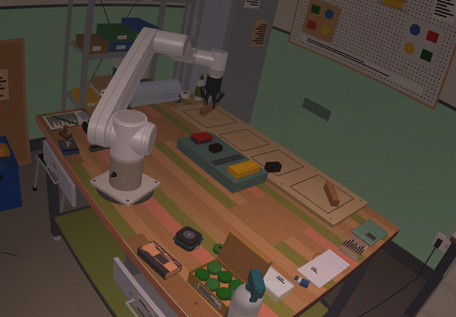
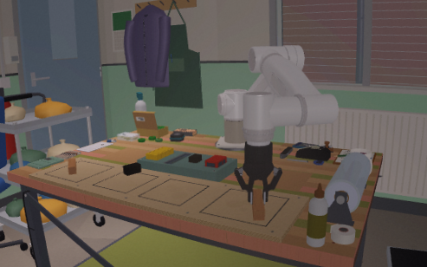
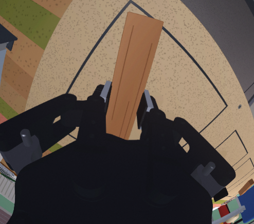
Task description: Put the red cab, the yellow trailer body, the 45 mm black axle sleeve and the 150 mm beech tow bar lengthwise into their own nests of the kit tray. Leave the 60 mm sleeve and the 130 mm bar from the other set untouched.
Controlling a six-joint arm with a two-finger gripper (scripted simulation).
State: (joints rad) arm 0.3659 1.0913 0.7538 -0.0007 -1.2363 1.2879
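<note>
The red cab (image 1: pixel 201 137), a black sleeve (image 1: pixel 215 147) and the yellow trailer body (image 1: pixel 243 168) sit in nests of the green kit tray (image 1: pixel 221 161), with a long slot (image 1: pixel 227 159) between sleeve and trailer empty. In the far outlined square of the cork board, a beech bar (image 3: pixel 133 73) lies gripped near one end by my closed gripper (image 3: pixel 126 98). That bar (image 1: pixel 206 109) shows in the side camera too, under the gripper (image 2: pixel 258 195). A second black sleeve (image 1: pixel 273 166) rests in another square. Another beech bar (image 1: pixel 331 193) lies in the nearest square.
Behind the board stand a grey pillar and a shelf rack (image 1: pixel 121 30). A paper roll (image 2: pixel 349 182), glue bottle (image 2: pixel 317 216) and tape (image 2: pixel 343 233) sit at the bench end by the gripper. My arm's base (image 1: pixel 125 167) stands beside the tray.
</note>
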